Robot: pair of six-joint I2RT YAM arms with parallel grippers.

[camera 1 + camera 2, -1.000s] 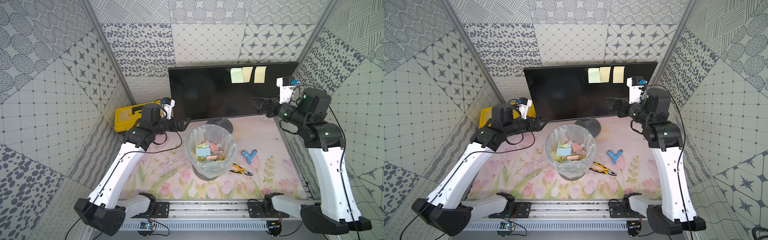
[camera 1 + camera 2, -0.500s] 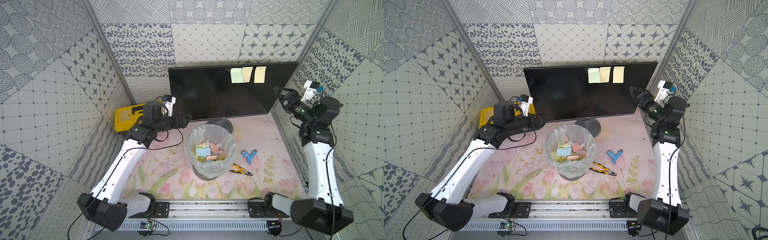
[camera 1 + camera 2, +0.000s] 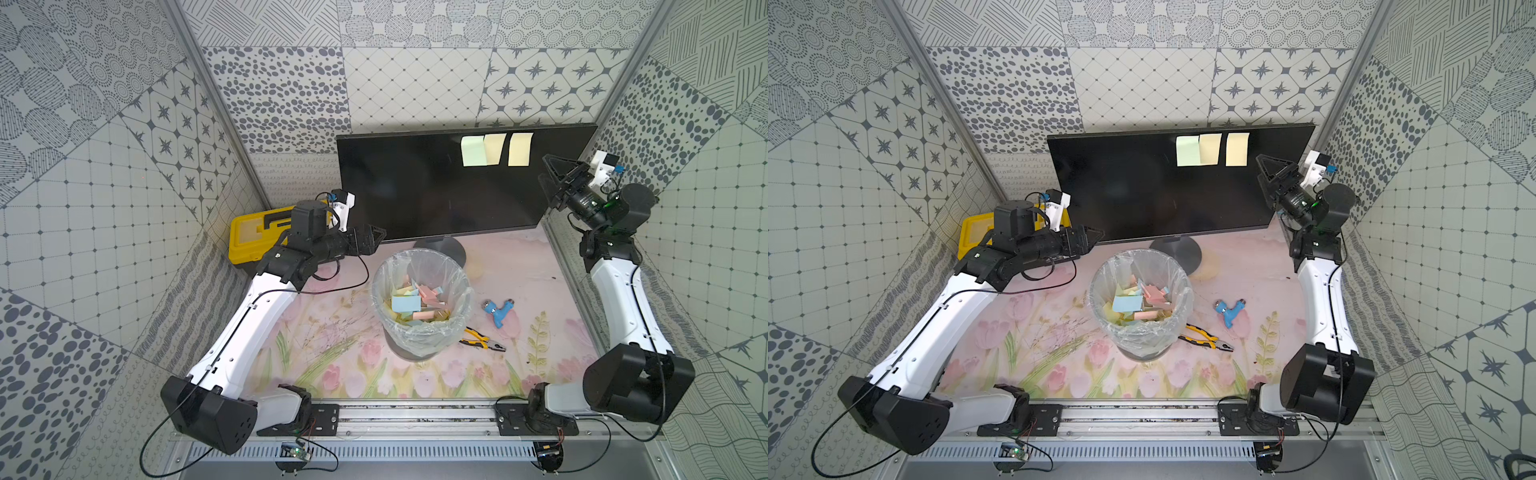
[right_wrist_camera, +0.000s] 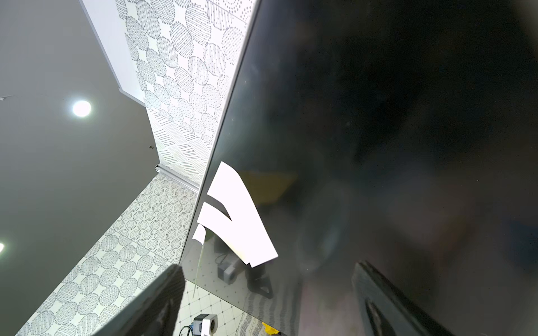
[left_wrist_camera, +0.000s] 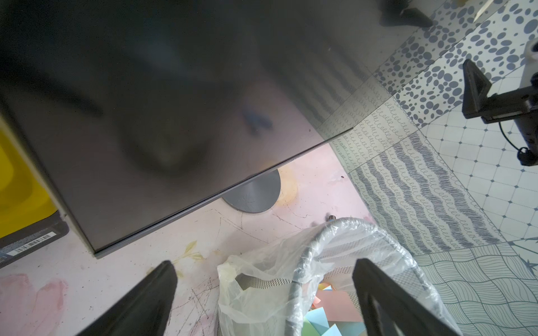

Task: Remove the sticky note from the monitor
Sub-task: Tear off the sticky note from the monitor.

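Observation:
The black monitor (image 3: pixel 415 187) (image 3: pixel 1133 187) stands at the back of the table. Three sticky notes hang on the upper right of its screen: a pale green one (image 3: pixel 473 151) (image 3: pixel 1187 151) and two pale yellow ones (image 3: pixel 494 148) (image 3: pixel 520 149). My right gripper (image 3: pixel 548 174) (image 3: pixel 1264 178) is raised by the screen's right edge, open and empty, just right of and below the notes. In the right wrist view the notes (image 4: pixel 238 221) curl off the screen just beyond the open gripper (image 4: pixel 268 264). My left gripper (image 3: pixel 376 241) (image 5: pixel 263 261) is open and empty by the monitor's lower left corner.
A mesh waste bin (image 3: pixel 380 282) with a clear liner holds several coloured notes in front of the monitor's round stand base (image 3: pixel 451 249). A yellow toolbox (image 3: pixel 249 237) lies behind the left arm. A blue fitting (image 3: pixel 498 309) and pliers (image 3: pixel 482 343) lie right of the bin.
My right gripper has moved back and to the right, from in front of the lower screen to the screen's right edge near the notes. The left arm has barely moved.

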